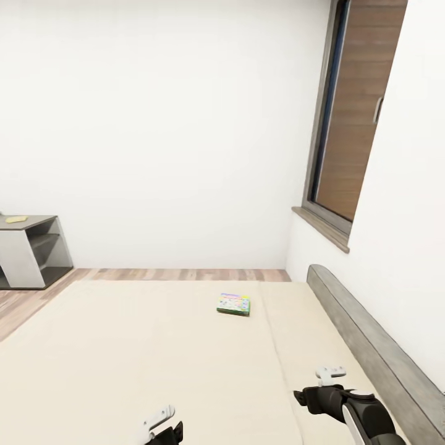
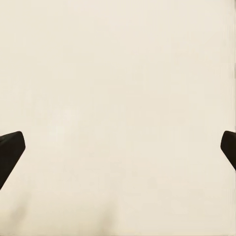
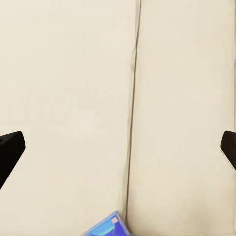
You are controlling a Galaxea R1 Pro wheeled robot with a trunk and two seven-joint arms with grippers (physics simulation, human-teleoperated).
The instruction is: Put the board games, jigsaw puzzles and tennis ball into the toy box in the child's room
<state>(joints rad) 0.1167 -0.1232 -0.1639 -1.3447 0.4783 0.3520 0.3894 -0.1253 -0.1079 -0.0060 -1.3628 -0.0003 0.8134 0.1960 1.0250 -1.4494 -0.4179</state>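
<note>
Fingers of left gripper (image 2: 118,147) and right gripper (image 3: 118,147) released, empty, above beige bed (image 1: 123,358).

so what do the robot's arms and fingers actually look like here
The right arm has a glossy black shell with a white panel, ending in black fingers, with a pale grey-white bracket at the wrist. The left gripper has the same pale bracket and black fingers. In the wrist views, the fingertips appear as dark wedges.
</note>
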